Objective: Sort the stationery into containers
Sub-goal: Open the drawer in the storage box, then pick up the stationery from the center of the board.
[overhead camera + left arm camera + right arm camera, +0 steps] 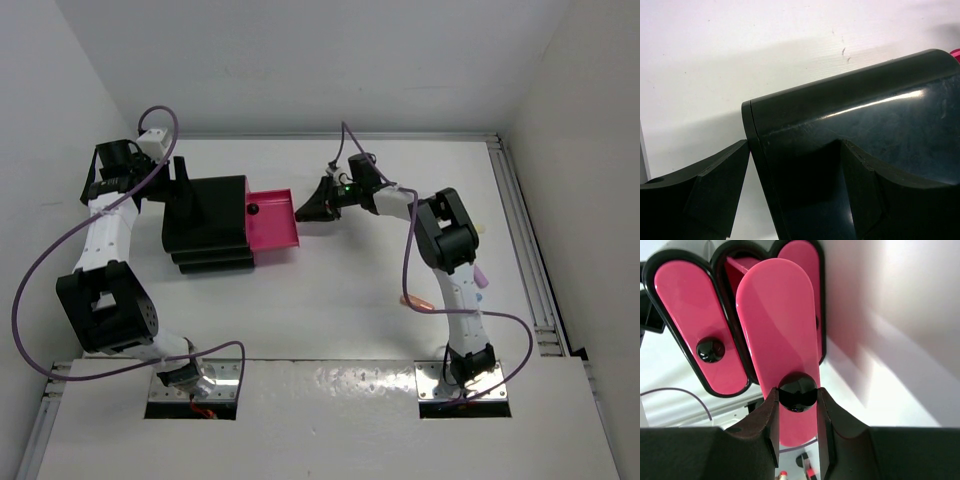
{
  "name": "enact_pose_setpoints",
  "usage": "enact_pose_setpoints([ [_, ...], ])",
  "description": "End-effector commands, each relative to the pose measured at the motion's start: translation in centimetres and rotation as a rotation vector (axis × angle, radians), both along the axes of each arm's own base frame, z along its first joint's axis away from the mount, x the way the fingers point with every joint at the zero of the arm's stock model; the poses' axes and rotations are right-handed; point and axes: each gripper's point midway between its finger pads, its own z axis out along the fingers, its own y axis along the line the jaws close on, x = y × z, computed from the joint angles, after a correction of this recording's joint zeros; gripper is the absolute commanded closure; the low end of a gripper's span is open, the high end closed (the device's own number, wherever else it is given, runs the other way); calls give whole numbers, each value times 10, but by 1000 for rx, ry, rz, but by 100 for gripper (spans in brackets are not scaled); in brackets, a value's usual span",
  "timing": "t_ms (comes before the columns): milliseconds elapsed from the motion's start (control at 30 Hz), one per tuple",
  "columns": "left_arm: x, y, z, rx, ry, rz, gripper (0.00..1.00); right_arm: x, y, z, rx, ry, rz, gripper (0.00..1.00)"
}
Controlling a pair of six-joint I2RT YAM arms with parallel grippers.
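The containers are a black stepped box (208, 222) (865, 130) with pink drawer fronts. Its middle drawer (274, 224) (775, 315) stands pulled out to the right. My right gripper (320, 204) (797, 392) is shut on that drawer's round black knob (797, 390). Two other drawers (685, 320) flank it, one showing its knob (710, 350). My left gripper (183, 192) (795, 145) is open, astride the box's rear edge, with its left fingertip (737, 152) against the edge. Of the stationery, an orange highlighter (413, 299) and a pink one (482, 280) peek out beside the right arm.
White walls enclose the table at the back and sides. A metal rail (530, 260) runs along the right edge. Purple cables (60, 250) loop off both arms. The right arm's forearm (445, 235) lies over part of the stationery.
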Motion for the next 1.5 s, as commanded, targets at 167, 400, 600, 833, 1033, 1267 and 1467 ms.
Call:
enact_pose_setpoints([
  [167,-48,-4,-80,13,331,-5,22,3,6,18,4,-60,8,53],
  [400,-49,-4,-80,21,328,-11,21,1,4,14,-27,-54,9,41],
  [600,-46,-4,-76,18,310,-10,22,5,-64,13,-190,-91,-37,41],
  [833,-48,-5,-64,44,267,-23,21,-11,-209,41,-569,-253,-29,45],
  [1033,-50,-10,-54,70,235,-39,21,-59,-324,39,-888,-271,46,47],
  [1267,-50,-15,-55,83,227,-53,22,-126,-399,2,-1160,-175,200,61],
  [1467,-49,-19,-56,78,222,-61,21,-134,-411,-18,-1230,-157,215,59],
])
